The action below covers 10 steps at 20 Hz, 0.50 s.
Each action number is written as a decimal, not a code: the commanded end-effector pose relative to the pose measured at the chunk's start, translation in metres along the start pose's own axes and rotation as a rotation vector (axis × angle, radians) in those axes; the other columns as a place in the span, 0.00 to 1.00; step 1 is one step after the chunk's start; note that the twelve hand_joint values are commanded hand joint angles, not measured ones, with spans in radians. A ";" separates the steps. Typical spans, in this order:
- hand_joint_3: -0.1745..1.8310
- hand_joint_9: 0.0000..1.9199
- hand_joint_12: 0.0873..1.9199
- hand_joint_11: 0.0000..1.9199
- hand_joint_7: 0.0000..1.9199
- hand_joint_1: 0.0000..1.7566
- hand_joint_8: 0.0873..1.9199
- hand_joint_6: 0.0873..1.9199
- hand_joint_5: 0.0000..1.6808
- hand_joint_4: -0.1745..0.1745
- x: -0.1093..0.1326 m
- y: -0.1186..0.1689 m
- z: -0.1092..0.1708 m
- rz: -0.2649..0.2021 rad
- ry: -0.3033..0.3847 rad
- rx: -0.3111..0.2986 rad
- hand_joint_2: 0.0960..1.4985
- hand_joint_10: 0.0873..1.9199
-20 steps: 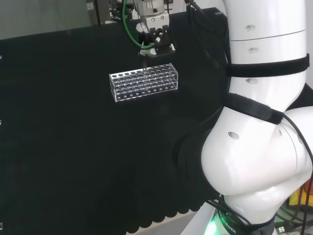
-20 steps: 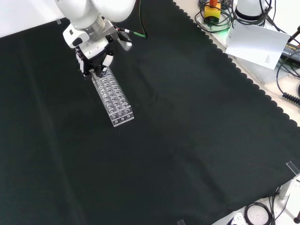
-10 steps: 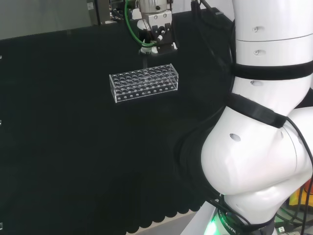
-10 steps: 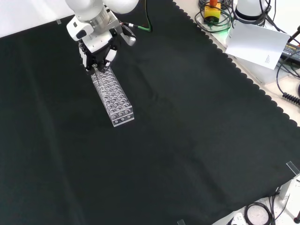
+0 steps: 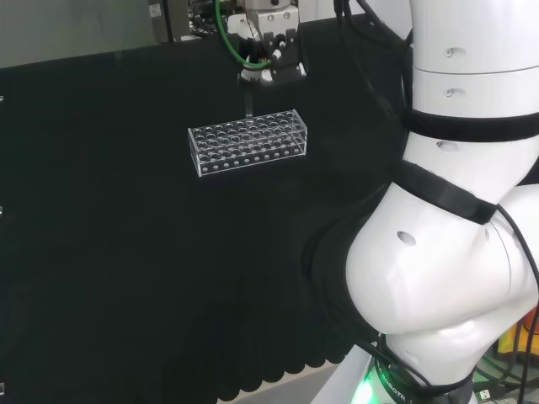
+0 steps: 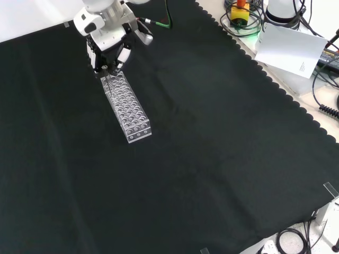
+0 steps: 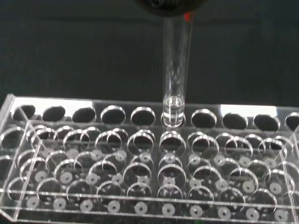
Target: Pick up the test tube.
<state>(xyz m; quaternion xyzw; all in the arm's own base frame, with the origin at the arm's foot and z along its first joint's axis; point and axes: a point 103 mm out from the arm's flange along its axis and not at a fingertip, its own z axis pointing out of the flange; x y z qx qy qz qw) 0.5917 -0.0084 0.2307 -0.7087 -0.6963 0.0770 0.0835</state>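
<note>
Hand (image 6: 108, 50) curled round top of clear test tube (image 7: 176, 70), pinching it. Tube upright, hanging straight below hand, lower end level with rack top, over hole in edge row. Clear plastic rack (image 5: 248, 141) just beneath hand, on black cloth (image 6: 212, 159). Beyond, white arm link (image 5: 455, 278) at head view's right.

Clear glossy test tube (image 7: 176, 65), transparent shiny plastic rack (image 7: 140, 186), matt black cloth (image 6: 212, 159)
</note>
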 end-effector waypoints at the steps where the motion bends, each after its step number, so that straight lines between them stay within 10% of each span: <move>1: 0.09 0.58 0.50 0.59 0.61 0.80 0.52 0.16 0.68 0.00 -0.003 -0.002 -0.024 -0.003 0.008 -0.026 0.67 0.38; 10: 0.09 0.58 0.50 0.59 0.61 0.80 0.53 0.16 0.68 0.00 -0.011 -0.018 -0.076 -0.002 0.000 -0.098 0.67 0.39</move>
